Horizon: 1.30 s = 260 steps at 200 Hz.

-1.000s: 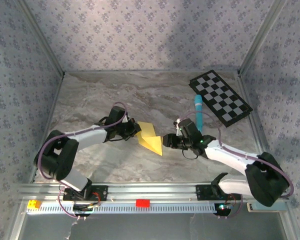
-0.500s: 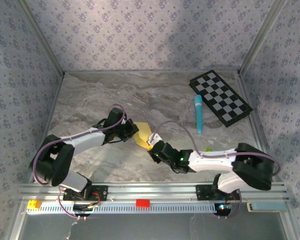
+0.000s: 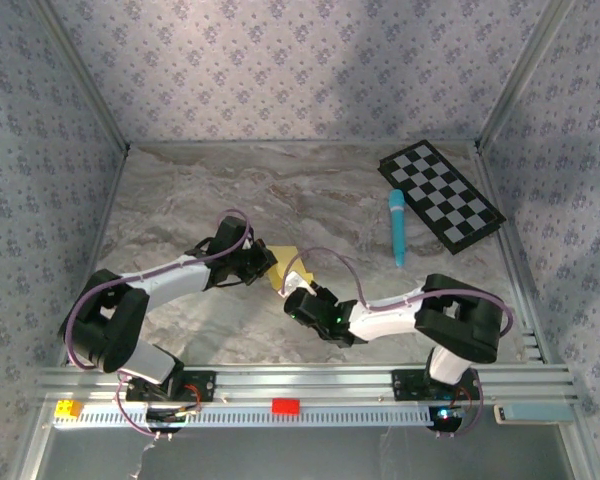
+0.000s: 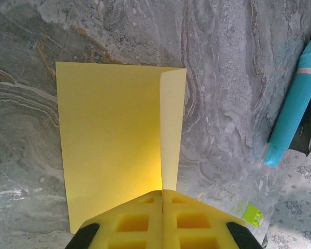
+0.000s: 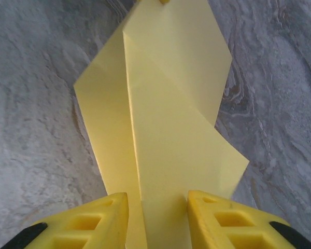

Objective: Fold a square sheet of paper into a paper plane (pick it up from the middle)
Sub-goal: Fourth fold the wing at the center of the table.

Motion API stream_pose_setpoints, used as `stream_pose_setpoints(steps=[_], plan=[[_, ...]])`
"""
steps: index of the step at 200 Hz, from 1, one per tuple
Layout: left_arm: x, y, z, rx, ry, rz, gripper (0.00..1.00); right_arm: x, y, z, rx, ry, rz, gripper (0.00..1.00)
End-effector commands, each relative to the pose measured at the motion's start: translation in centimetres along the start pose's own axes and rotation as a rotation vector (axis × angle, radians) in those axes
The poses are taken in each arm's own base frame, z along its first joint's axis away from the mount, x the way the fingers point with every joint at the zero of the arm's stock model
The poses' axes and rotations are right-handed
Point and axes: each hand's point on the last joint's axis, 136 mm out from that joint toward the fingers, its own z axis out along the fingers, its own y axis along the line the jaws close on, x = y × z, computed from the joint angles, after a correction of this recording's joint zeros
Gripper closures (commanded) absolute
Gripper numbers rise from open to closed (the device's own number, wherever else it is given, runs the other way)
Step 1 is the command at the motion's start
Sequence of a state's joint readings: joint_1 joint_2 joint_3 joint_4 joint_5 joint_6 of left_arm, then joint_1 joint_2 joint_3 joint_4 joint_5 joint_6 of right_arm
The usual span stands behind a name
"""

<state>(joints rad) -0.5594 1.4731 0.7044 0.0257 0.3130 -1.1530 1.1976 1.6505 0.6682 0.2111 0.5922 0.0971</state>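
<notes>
Swung in from beside the marker, the right gripper is now placed at the near right edge of the yellow sheet of paper, while the left gripper is kept where it was, at the sheet's left edge. On the left, in the left wrist view, that gripper's yellow fingers are pressed together on the sheet's edge, with a fold line running straight into the seam between them and a narrow flap turned over along one side. The sheet itself is seen near the middle of the marble table, partly folded, with several creased layers overlapping. In the right wrist view, the right gripper's fingers are held apart, with a folded layer of the paper reaching into the gap between them; whether either pad touches the paper cannot be told. Further right, a light-blue marker is seen lying well apart from the paper, and a black-and-white checkered board is seen beyond it, by the table's far right corner.
</notes>
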Motion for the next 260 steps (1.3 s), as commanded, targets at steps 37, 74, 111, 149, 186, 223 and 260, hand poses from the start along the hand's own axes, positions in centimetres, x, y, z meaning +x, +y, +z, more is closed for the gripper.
stream_pose_setpoints(steps=[37, 74, 111, 149, 186, 223, 260], plan=[[-0.1, -1.3, -0.6, 0.015, -0.007, 0.023, 1.0, -0.6, -0.3, 0.1, 0.007, -0.01, 0.076, 0.75], [-0.2, -1.3, -0.6, 0.011, -0.01, 0.026, 0.99, -0.6, 0.0, -0.1, -0.034, -0.011, 0.115, 0.76], [-0.2, -1.2, -0.7, 0.007, -0.012, 0.025, 0.98, -0.5, 0.1, -0.1, -0.061, -0.021, 0.145, 0.83], [-0.2, -0.9, -0.6, -0.005, -0.011, 0.027, 0.81, -0.4, -0.1, -0.1, -0.083, -0.024, 0.183, 0.91], [-0.1, -1.0, -0.3, -0.002, 0.0, 0.029, 0.61, -0.2, 0.1, 0.0, -0.102, -0.017, 0.203, 0.93], [-0.1, -1.1, 0.3, -0.006, 0.024, 0.029, 0.56, 0.0, 0.1, 0.2, -0.119, -0.018, 0.226, 0.93], [-0.1, -0.9, 0.7, -0.028, 0.038, 0.021, 0.55, 0.1, 0.0, 0.2, -0.123, -0.02, 0.247, 0.93]])
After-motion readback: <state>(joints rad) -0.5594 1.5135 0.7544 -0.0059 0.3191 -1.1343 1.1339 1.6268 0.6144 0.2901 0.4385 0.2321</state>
